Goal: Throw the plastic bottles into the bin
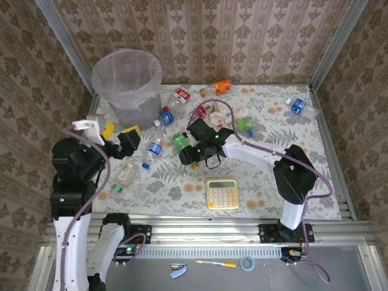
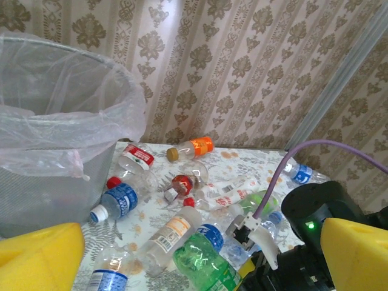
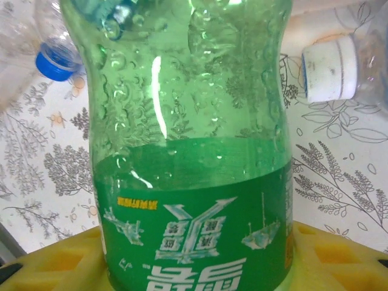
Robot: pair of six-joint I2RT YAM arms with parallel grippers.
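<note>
Since your right gripper [image 1: 187,150] is clamped on the green clear-plastic bottle with the green label [image 3: 188,151] at mid-table, lift above rim height before swinging left. The round grey bin with the whitish bag liner [image 1: 136,109] stands at the far-left corner, with loose plastic bottles [image 1: 163,116] lying in between. Release only once over the opening. Your left gripper [image 1: 119,133] is raised high near the bin, jaws wide, holding nothing, so steer clear of it. The green bottle has droplets inside but no visible liquid level. I can't make out the bin's contents.
</note>
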